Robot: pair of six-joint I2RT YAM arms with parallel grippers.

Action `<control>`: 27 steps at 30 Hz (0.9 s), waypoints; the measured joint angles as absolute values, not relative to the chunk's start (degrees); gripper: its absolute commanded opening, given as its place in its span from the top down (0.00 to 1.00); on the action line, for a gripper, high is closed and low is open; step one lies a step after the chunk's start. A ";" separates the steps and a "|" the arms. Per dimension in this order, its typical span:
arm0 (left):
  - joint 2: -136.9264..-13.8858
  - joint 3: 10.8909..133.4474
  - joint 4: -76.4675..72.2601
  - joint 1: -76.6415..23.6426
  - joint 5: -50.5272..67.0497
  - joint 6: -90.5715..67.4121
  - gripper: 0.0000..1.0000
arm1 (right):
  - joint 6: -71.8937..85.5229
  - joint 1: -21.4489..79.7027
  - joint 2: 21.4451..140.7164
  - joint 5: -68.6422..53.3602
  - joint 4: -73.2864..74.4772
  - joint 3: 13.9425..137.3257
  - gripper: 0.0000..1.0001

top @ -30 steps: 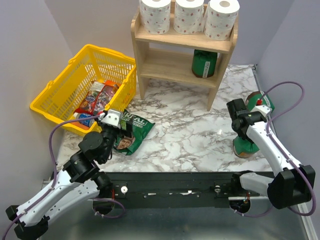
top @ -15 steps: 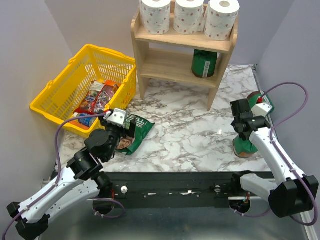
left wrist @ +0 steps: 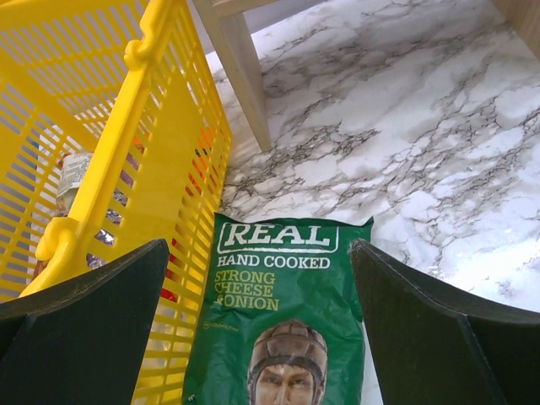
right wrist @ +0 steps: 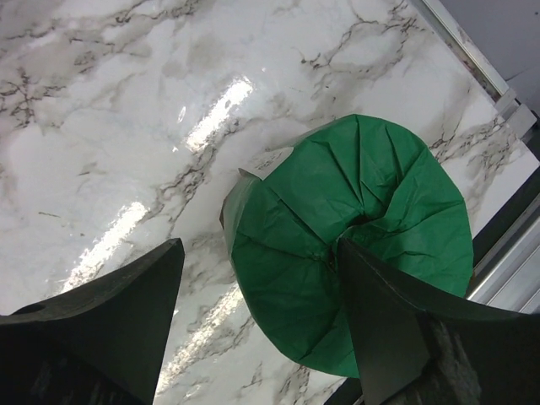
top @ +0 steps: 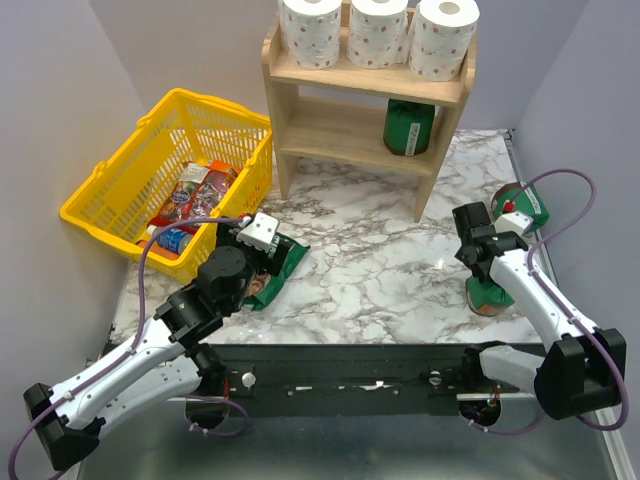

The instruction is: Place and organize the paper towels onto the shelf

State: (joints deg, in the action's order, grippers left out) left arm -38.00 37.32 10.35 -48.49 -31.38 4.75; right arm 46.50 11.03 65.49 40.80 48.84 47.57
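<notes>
Three white paper towels (top: 312, 30) (top: 378, 30) (top: 443, 38) stand side by side on the top tier of the wooden shelf (top: 330, 130). My left gripper (top: 256, 236) is open and empty, well above a green chip bag (top: 275, 262) beside the yellow basket. In the left wrist view the gripper (left wrist: 259, 249) has the bag (left wrist: 283, 304) between its fingers. My right gripper (top: 482, 248) is open over a dark green wrapped package (top: 490, 292). In the right wrist view the gripper (right wrist: 260, 246) sits at that package's (right wrist: 371, 236) left edge.
A yellow basket (top: 120, 190) with snack packets stands at the left, its wall close to my left finger (left wrist: 143, 126). A shelf leg (left wrist: 240, 76) is ahead of it. One green package (top: 408, 126) stands on the lower tier, another (top: 528, 203) by the right table edge.
My left arm has shifted slightly right and down above the chip bag. My right gripper has shifted only slightly above the green package.
</notes>
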 measured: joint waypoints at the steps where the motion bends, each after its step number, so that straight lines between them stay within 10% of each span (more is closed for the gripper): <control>1: -38.20 37.32 10.37 -48.49 -31.35 4.84 0.01 | 46.52 11.03 66.15 40.82 48.69 47.35 0.19; 17: -35.64 37.32 10.37 -48.49 -29.06 4.89 0.01 | 38.83 10.39 70.76 41.23 43.18 46.41 0.44; 27: -34.65 37.39 10.50 -48.49 -29.02 4.89 0.01 | 16.56 12.16 61.28 11.77 28.36 43.90 0.44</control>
